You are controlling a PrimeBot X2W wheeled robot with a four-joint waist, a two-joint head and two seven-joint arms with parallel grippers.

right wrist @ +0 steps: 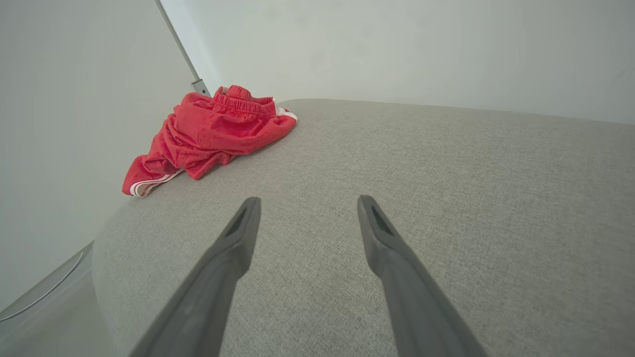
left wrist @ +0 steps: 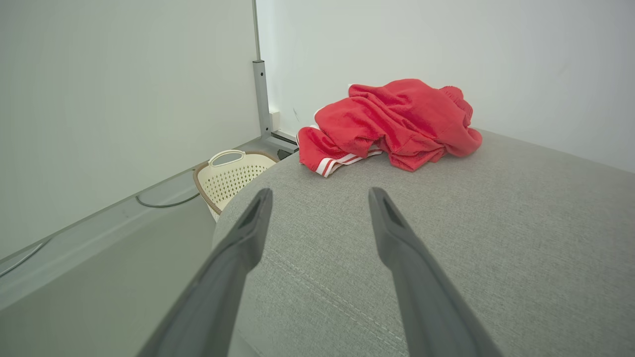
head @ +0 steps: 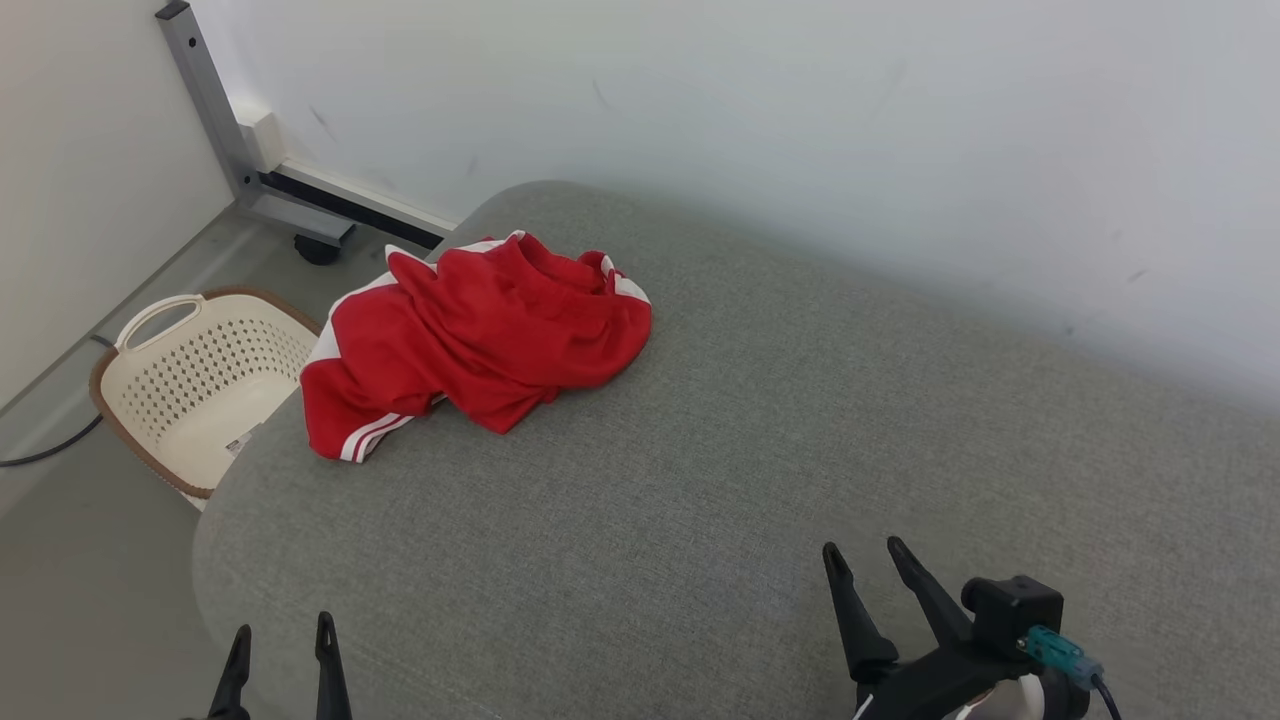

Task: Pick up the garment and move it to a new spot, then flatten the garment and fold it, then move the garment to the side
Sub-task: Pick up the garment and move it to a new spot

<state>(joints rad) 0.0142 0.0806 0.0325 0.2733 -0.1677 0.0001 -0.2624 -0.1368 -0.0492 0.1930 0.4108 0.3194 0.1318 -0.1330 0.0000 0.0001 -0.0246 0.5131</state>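
A crumpled red garment [head: 480, 335] with white stripes lies in a heap at the far left of the grey upholstered surface [head: 760, 450], one striped hem lying near the left edge. It appears ahead of the fingers in the left wrist view [left wrist: 397, 121] and up left in the right wrist view [right wrist: 211, 134]. My left gripper [head: 283, 630] stands open at the lower left, over the surface's near left edge, well short of the garment. My right gripper [head: 862, 552] is open at the lower right, far from the garment. Both hold nothing.
A cream perforated laundry basket [head: 200, 385] sits on the floor left of the surface, also in the left wrist view [left wrist: 233, 176]. A grey metal frame leg [head: 215, 110] with a caster stands by the wall. A cable [head: 55, 445] runs along the floor. A white wall backs the surface.
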